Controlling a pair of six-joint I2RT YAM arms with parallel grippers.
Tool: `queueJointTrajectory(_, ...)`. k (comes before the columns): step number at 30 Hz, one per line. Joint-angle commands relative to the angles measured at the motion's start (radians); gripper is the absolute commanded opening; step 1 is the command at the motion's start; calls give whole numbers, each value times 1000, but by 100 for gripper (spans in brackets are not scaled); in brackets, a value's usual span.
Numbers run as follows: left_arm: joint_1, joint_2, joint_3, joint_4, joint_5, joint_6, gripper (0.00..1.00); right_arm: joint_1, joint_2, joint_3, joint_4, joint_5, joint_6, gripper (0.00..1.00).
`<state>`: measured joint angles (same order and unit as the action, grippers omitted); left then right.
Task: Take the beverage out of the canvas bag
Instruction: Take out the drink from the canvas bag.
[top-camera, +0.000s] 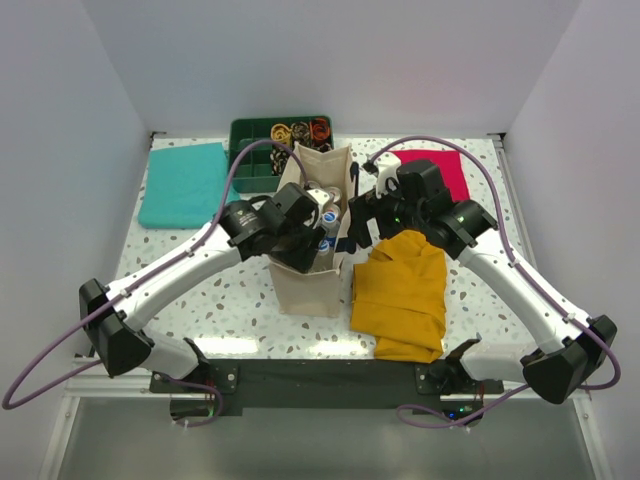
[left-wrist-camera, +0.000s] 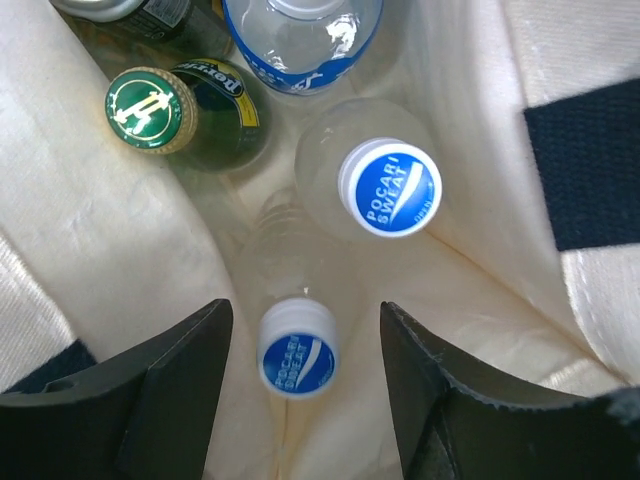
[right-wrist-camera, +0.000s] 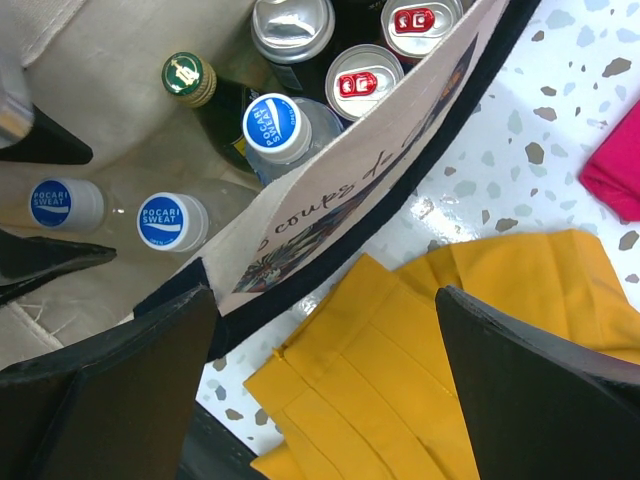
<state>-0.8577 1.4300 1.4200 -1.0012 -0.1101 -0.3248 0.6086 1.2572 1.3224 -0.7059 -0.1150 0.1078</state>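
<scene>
The canvas bag (top-camera: 310, 285) stands upright mid-table, its top open. My left gripper (left-wrist-camera: 300, 370) is inside it, open. Its jaws flank the blue-and-white cap of a clear Pocari Sweat bottle (left-wrist-camera: 298, 350) without touching it. A second such bottle (left-wrist-camera: 388, 187) and a green glass bottle (left-wrist-camera: 150, 110) stand just beyond. The right wrist view shows more beverages further in: a third capped bottle (right-wrist-camera: 272, 125) and cans (right-wrist-camera: 362, 85). My right gripper (right-wrist-camera: 325, 370) hangs wide open and empty by the bag's right rim (right-wrist-camera: 330, 180), over the mustard-yellow cloth (right-wrist-camera: 420, 340).
A green compartment tray (top-camera: 255, 145) with small items sits behind the bag. A teal cloth (top-camera: 185, 185) lies at the back left and a red cloth (top-camera: 445, 170) at the back right. The yellow cloth (top-camera: 402, 295) covers the table right of the bag.
</scene>
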Motion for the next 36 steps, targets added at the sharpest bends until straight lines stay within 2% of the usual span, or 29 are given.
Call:
queueJointTrajectory(1,6,-13,86,-74,15,-5,67,2,1,11,11,8,-20,96)
queueJointTrajectory(7,5,-16,86,-151,-7,-17,68,0,4,12,8,2,-22,96)
queueJointTrajectory(18,6,-20,20,-135,32,-14,68,0,8,17,-1,11,-25,97)
queueJointTrajectory(26,6,-6,-15,-103,55,-10,57,2,13,15,-3,17,-26,97)
queueJointTrajectory(30,6,0,-16,-96,66,-3,46,0,13,15,-3,15,-28,97)
queueJointTrajectory(34,6,9,-24,-96,76,3,25,2,15,12,-6,21,-30,97)
queueJointTrajectory(36,6,13,-23,-94,78,4,7,2,16,12,-1,21,-30,97)
